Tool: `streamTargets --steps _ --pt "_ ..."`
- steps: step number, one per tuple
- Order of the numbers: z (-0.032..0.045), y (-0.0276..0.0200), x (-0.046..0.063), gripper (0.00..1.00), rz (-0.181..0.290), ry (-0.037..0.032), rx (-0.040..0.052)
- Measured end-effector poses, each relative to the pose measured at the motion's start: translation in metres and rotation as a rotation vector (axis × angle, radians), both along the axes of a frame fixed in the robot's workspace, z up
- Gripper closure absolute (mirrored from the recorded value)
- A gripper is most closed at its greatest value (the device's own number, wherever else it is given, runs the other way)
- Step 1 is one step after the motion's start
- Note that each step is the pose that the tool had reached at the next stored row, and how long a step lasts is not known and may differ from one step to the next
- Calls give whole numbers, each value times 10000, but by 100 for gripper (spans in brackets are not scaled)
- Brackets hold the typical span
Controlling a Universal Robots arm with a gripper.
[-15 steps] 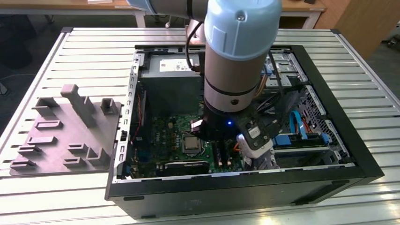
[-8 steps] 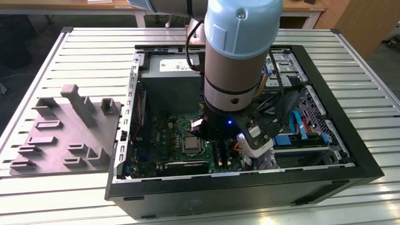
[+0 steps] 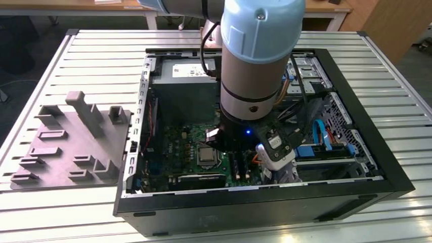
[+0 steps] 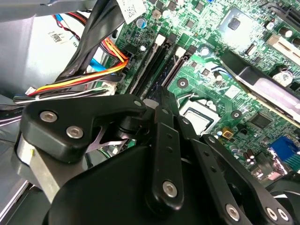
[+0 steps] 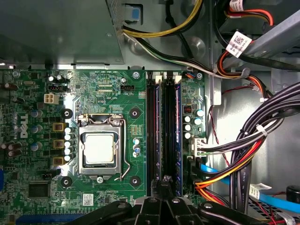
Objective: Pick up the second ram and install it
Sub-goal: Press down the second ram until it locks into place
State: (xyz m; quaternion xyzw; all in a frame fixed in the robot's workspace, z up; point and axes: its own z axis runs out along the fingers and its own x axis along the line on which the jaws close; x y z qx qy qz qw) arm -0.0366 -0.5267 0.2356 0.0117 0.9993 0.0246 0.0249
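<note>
A long blue ram stick stands edge-up in the black slot strips on the green motherboard, level with them. A like blue stick stands in a slot beside it. In the second wrist view the blue stick runs away from the fingertips. My gripper is directly over the near end of the first stick, its black fingers drawn together to a narrow tip. Whether the tip touches the stick's edge I cannot tell. In the exterior view the arm reaches down into the open computer case.
The silver processor sits in its socket beside the slots. Bundles of black, orange and yellow cables crowd the other side. The grey power-supply box sits in the case's far left corner. A grey parts fixture lies on the slatted table outside the case.
</note>
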Motion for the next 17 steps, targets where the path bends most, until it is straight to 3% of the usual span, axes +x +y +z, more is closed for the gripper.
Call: streamTargets --steps 8,17 --pt "50 4 1 90 2 -1 6" --pt "46 108 0 90 0 0 36"
